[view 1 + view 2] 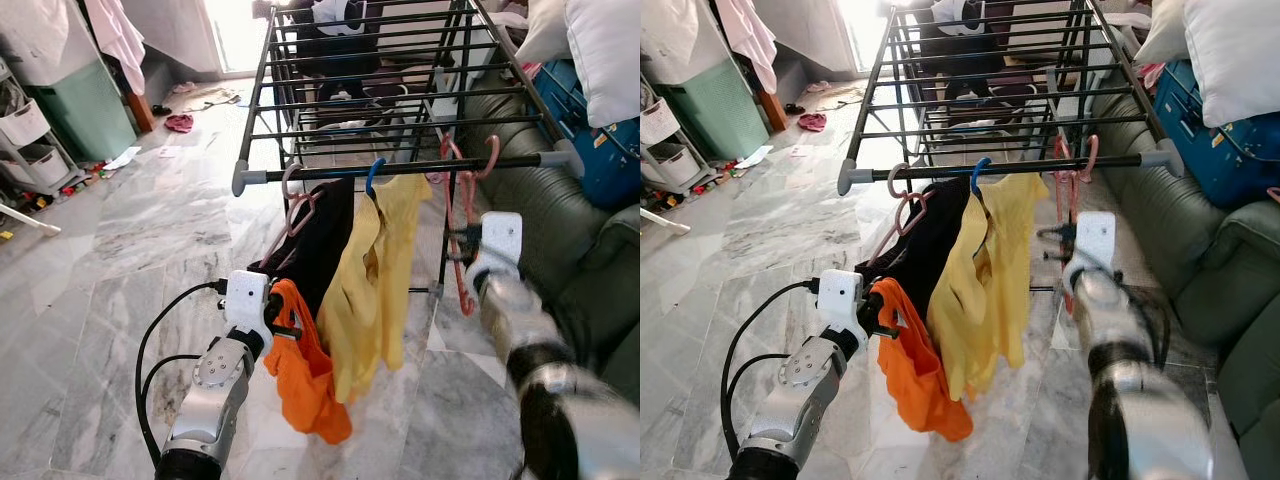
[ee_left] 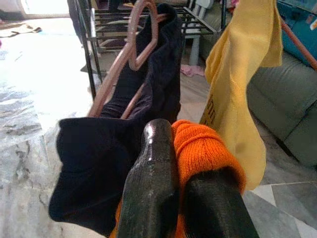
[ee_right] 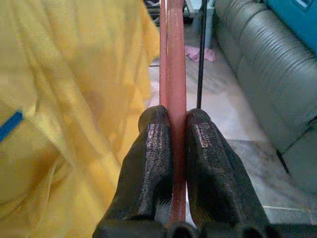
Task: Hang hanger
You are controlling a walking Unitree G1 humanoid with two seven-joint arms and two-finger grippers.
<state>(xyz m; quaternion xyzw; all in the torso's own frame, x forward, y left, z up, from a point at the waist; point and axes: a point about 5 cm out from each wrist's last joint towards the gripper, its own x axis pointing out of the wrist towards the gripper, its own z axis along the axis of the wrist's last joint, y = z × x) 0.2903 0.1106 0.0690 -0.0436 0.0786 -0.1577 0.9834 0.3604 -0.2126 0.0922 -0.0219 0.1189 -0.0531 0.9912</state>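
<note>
A black drying rack's front rail carries a pink hanger with a black garment, and a blue hook with a yellow shirt. Red hangers are hooked over the rail further right. My right gripper is shut on the lower bar of a red hanger, beside the yellow shirt. Lower left, my left gripper is shut on an orange garment that hangs below the black one. The left wrist view shows orange knit pinched between the fingers.
A green sofa stands close on the right, with a blue case and white pillows behind it. White shelves and a green bin line the left wall. Clothes lie on the marble floor.
</note>
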